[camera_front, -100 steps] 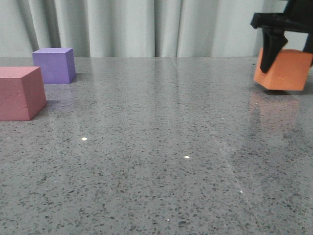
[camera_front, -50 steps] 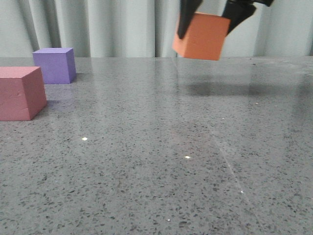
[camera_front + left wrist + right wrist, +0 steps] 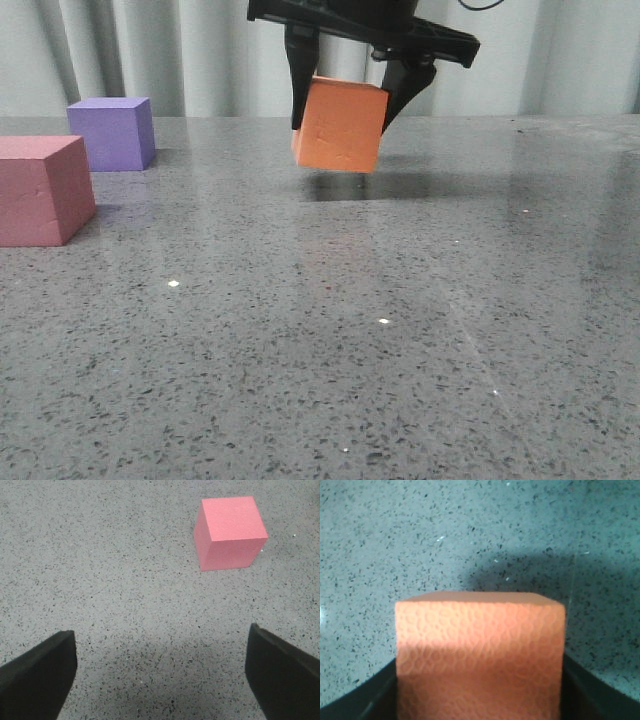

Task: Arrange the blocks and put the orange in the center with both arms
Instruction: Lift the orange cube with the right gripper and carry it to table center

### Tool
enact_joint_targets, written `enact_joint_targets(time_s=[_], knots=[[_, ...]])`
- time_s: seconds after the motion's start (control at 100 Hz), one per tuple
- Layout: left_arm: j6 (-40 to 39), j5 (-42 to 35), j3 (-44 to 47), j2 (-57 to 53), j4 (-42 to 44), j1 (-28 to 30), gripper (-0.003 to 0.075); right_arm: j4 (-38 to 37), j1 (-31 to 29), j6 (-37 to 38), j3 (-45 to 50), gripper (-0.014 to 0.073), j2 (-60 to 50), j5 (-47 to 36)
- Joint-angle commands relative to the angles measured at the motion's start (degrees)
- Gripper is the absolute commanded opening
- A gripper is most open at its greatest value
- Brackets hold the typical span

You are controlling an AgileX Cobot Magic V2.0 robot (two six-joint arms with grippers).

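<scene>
Pale curtains (image 3: 200,50) hang behind the speckled grey table (image 3: 350,330). Above its middle the right gripper (image 3: 345,105) clamps the orange cube (image 3: 340,125), tilted, off the surface. At left sit the purple cube (image 3: 112,133) and the pink-red cube (image 3: 40,188) — apart. Left gripper (image 3: 160,672) spread wide, holding nothing — no writing visible anywhere.
</scene>
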Motion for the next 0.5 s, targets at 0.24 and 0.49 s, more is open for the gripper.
enact_joint_targets(time_s=[0.24,0.49], knots=[[-0.02,-2.95,-1.89,0.73,-0.89,-0.54,0.0639,-3.73,-0.12,3.45,-2.12,0.0356,-3.19,-1.47],[-0.02,-2.95,-1.89,0.73,-0.89,-0.54,0.0639,-3.61,-0.12,3.87,-2.12,0.0356,-3.19,-0.45]])
